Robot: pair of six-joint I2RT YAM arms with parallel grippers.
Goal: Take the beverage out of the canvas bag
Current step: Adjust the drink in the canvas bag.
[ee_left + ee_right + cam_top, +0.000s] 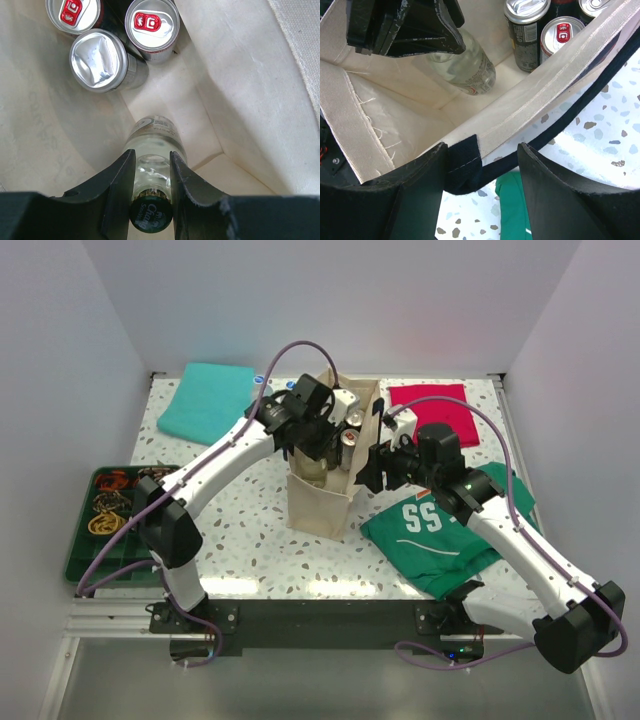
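The canvas bag [320, 502] stands upright mid-table, beige with a navy strap [465, 162]. My left gripper [152, 165] is down inside it, shut on the neck of a clear glass bottle [152, 145] with a dark green cap. The bottle leans in the bag and also shows in the right wrist view [467, 67]. Four cans [100, 60] stand beside it at the bag's bottom. My right gripper [482, 155] is open and straddles the bag's rim [535, 100] at the strap's sewn end. From above, the left gripper [322, 445] is over the bag mouth and the right gripper [372, 465] is at its right edge.
A teal cloth [210, 400] lies back left and a red cloth [432, 410] back right. A green jersey [440, 530] lies right of the bag under the right arm. A green tray [85, 560] of small items sits at the left edge. White walls enclose the table.
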